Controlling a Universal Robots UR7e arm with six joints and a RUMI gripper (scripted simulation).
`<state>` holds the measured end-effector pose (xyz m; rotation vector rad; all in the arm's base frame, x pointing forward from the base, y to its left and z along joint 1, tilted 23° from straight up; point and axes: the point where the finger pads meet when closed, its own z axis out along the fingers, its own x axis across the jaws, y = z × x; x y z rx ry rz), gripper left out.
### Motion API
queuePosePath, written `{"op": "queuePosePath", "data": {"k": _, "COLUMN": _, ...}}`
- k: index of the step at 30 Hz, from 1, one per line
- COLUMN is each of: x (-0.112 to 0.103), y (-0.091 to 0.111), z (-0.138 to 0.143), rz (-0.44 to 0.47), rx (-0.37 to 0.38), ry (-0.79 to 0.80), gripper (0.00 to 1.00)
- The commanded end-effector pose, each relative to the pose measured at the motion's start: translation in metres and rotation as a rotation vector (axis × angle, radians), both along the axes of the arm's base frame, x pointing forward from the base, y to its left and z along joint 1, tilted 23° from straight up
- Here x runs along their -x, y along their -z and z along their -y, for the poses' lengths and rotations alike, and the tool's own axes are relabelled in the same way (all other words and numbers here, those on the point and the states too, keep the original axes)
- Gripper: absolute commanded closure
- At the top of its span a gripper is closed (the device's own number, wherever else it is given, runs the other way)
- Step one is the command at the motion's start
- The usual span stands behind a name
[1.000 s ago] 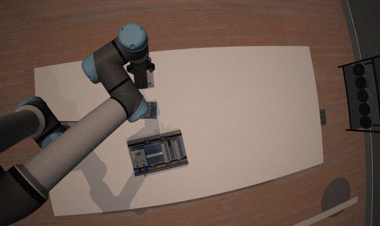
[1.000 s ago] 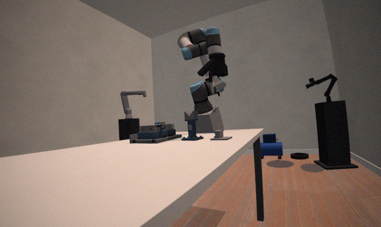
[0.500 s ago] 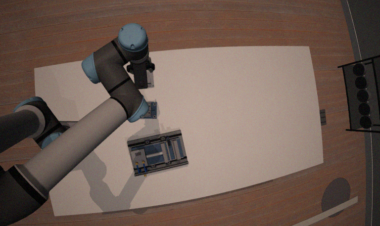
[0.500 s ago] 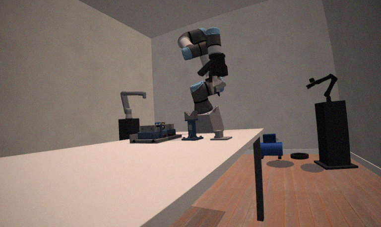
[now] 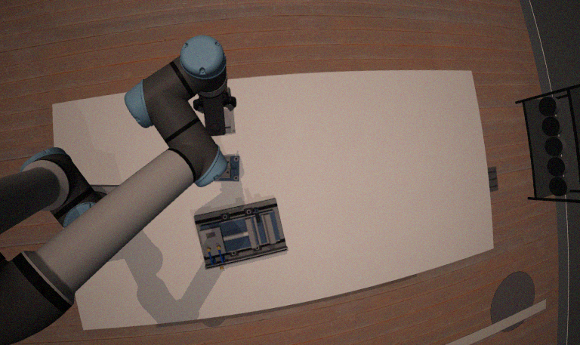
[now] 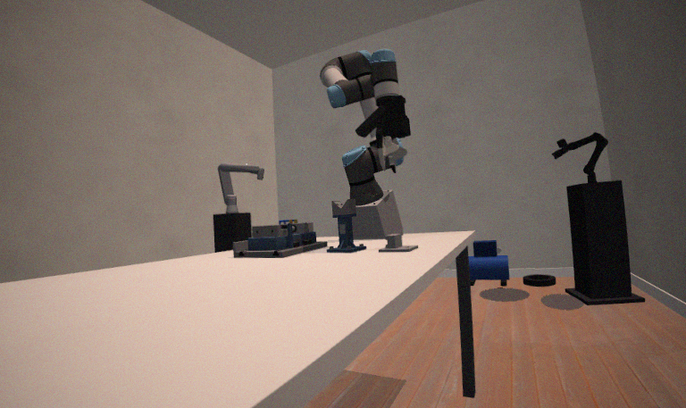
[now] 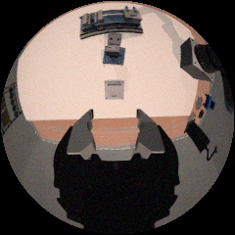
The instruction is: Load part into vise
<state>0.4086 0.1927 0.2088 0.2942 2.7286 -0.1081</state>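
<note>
Arm: pale grey tube links, dark grey joint housings with black seam rings, light-blue round end caps. Behind the gripper sits a blocky black body; the two fingers are grey, wedge-shaped, with stepped bases.

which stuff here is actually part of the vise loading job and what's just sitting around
Job:
gripper, open, holding nothing
part on the infeed plate
V-block
vise

Just about:
grey arm on a black box
black arm on a pedestal
blue cylinder
black ring
rack
</note>
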Motion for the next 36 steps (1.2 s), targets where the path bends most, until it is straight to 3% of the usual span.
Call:
{"op": "queuePosePath", "data": {"k": 1, "x": 0.000, "y": 0.000, "z": 0.000, "rz": 0.001, "rx": 0.000, "ry": 0.000, "gripper": 0.49}}
{"op": "queuePosePath", "data": {"k": 17, "x": -0.002, "y": 0.004, "z": 0.000, "rz": 0.000, "rx": 0.006, "ry": 0.000, "gripper": 0.49}}
{"op": "queuePosePath", "data": {"k": 36, "x": -0.010, "y": 0.023, "z": 0.003, "rz": 0.000, "rx": 0.006, "ry": 0.000, "gripper": 0.49}}
